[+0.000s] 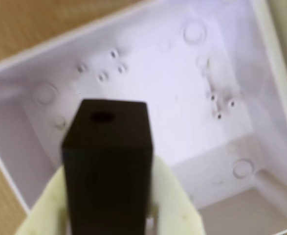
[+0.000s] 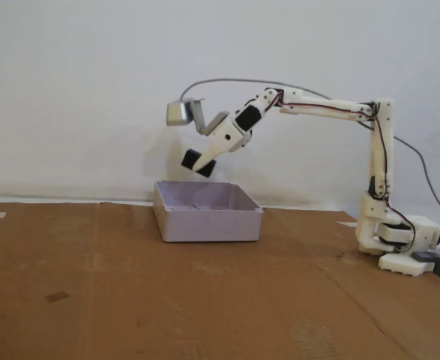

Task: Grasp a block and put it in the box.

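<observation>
My gripper [image 2: 199, 163] is shut on a black rectangular block [image 1: 108, 161], which also shows in the fixed view [image 2: 198, 162]. It holds the block in the air above the open white box [image 2: 207, 212]. In the wrist view the block stands between my pale yellow fingers [image 1: 177, 205], over the box's bare inner floor [image 1: 153, 73]. The box holds nothing that I can see.
The box sits on a brown cardboard sheet [image 2: 167, 292] that covers the table. The arm's base [image 2: 396, 240] stands at the right in the fixed view. A white wall is behind.
</observation>
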Motion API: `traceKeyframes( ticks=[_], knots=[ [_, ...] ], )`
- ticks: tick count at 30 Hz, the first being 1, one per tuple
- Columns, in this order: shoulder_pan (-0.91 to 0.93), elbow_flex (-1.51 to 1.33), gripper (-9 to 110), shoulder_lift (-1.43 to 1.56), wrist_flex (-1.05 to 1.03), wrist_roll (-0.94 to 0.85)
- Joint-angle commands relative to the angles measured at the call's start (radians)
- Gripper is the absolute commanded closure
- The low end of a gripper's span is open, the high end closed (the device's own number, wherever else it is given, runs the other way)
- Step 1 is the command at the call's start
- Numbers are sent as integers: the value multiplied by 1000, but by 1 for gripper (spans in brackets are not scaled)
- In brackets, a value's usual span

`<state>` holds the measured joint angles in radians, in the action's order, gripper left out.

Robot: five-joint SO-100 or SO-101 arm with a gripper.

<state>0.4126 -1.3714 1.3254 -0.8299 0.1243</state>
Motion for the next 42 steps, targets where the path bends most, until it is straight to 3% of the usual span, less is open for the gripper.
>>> traceKeyframes(
  ticks=[1,6,16,26,42],
  knots=[
    [-2,-15,101,163,21,0],
    [14,-120,101,161,40,0],
    [46,-368,101,161,387,0],
    [78,-403,101,81,528,-8],
    [80,-402,101,-21,541,-12]
  ],
)
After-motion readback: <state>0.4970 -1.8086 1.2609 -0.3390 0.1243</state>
